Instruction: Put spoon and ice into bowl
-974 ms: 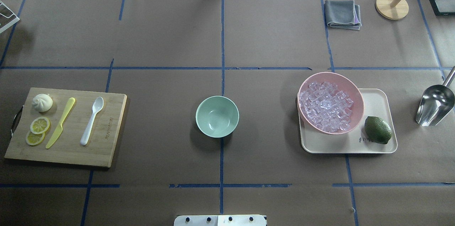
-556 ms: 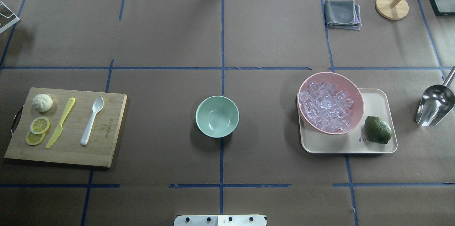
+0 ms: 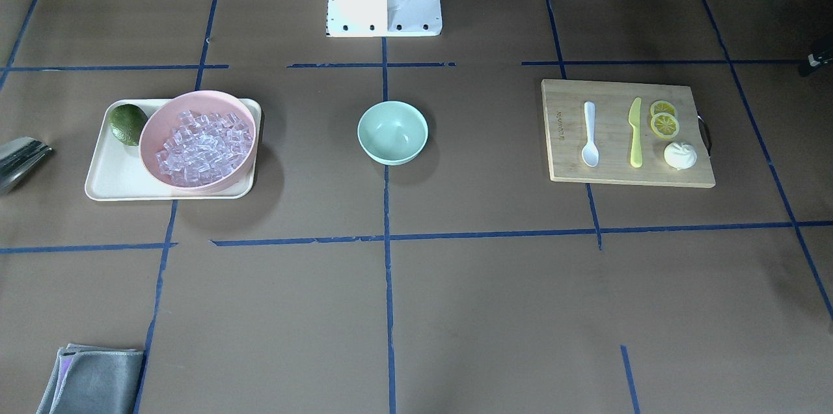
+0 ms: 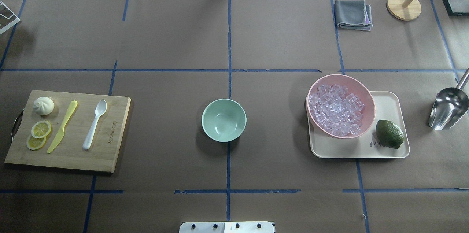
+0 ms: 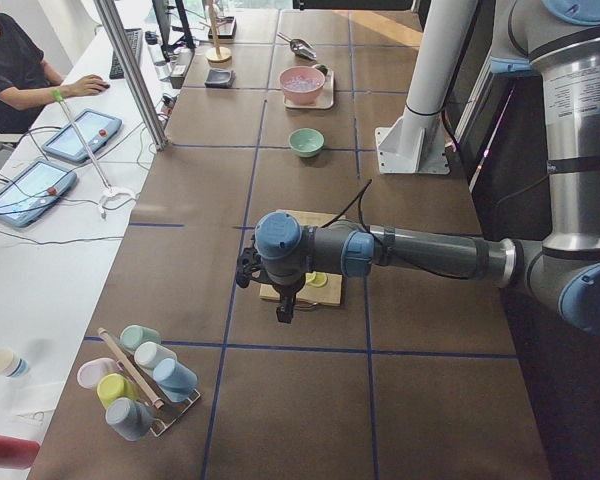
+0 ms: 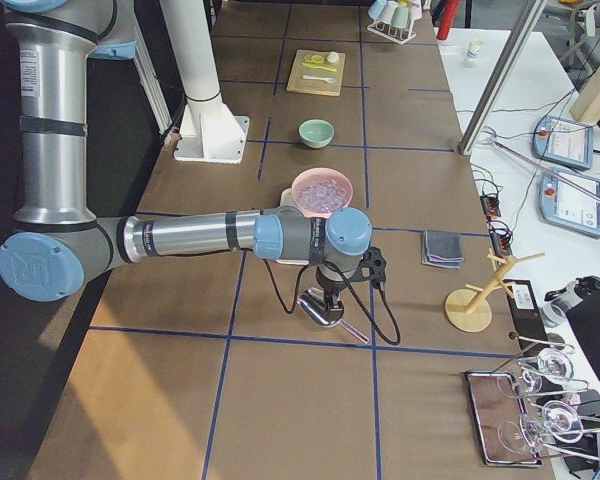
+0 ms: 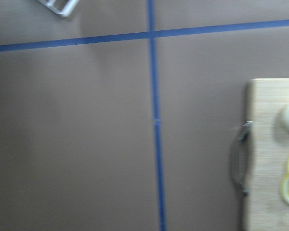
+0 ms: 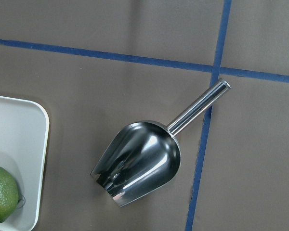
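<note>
The white spoon (image 4: pixel 94 125) lies on the wooden cutting board (image 4: pixel 113 141) at the left, beside a yellow-green knife (image 4: pixel 63 126). The mint-green bowl (image 4: pixel 224 120) stands empty at the table's middle. The ice (image 4: pixel 336 110) fills a pink bowl (image 4: pixel 344 76) on a cream tray (image 4: pixel 388 103) at the right. My left gripper (image 5: pixel 282 308) shows only in the exterior left view, above the board's outer end; it is open. My right gripper (image 6: pixel 327 298) shows only in the exterior right view, above a metal scoop (image 8: pixel 139 161); it is open too.
An avocado (image 4: pixel 389 134) sits on the tray. Lemon slices (image 4: pixel 41 129) and a bun (image 4: pixel 43 105) lie on the board. A grey cloth (image 4: pixel 353 14) and a wooden stand (image 4: pixel 403 6) are at the far right. The metal scoop (image 4: pixel 447 108) lies right of the tray.
</note>
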